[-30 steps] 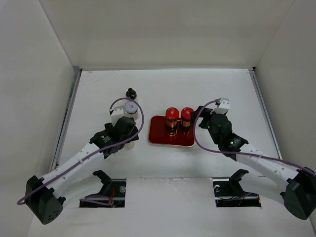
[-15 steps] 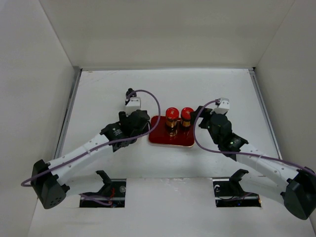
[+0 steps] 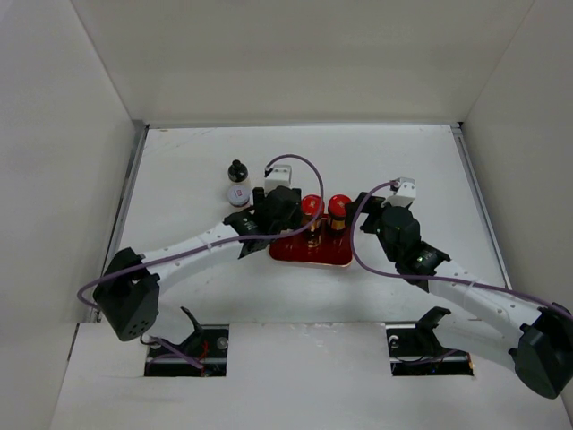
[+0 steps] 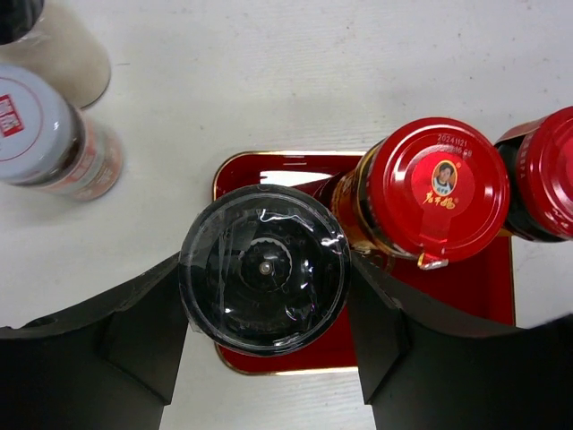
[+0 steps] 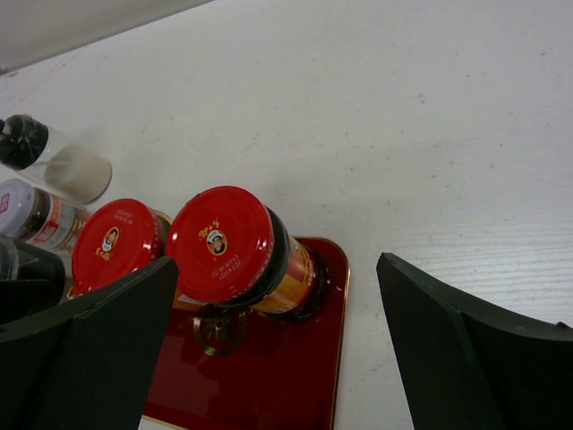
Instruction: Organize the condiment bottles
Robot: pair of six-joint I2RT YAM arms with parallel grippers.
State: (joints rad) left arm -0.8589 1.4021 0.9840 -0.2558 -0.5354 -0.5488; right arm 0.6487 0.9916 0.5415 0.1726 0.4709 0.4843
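My left gripper is shut on a pale bottle with a dark grey cap, holding it upright over the left part of the red tray. Two amber bottles with red caps stand on the tray, the nearer one close against the held bottle. In the top view the left gripper covers the held bottle. A white-capped bottle and a black-capped bottle stand on the table left of the tray. My right gripper is open beside the tray's right end, holding nothing.
White walls enclose the table on the left, back and right. The tray lies mid-table between both arms, with bare red surface in front of the red-capped bottles. The right arm lies low to the tray's right.
The left gripper closed on the grey-capped bottle near the other pale bottles and carried it right to the tray's left part. The right arm has not moved.
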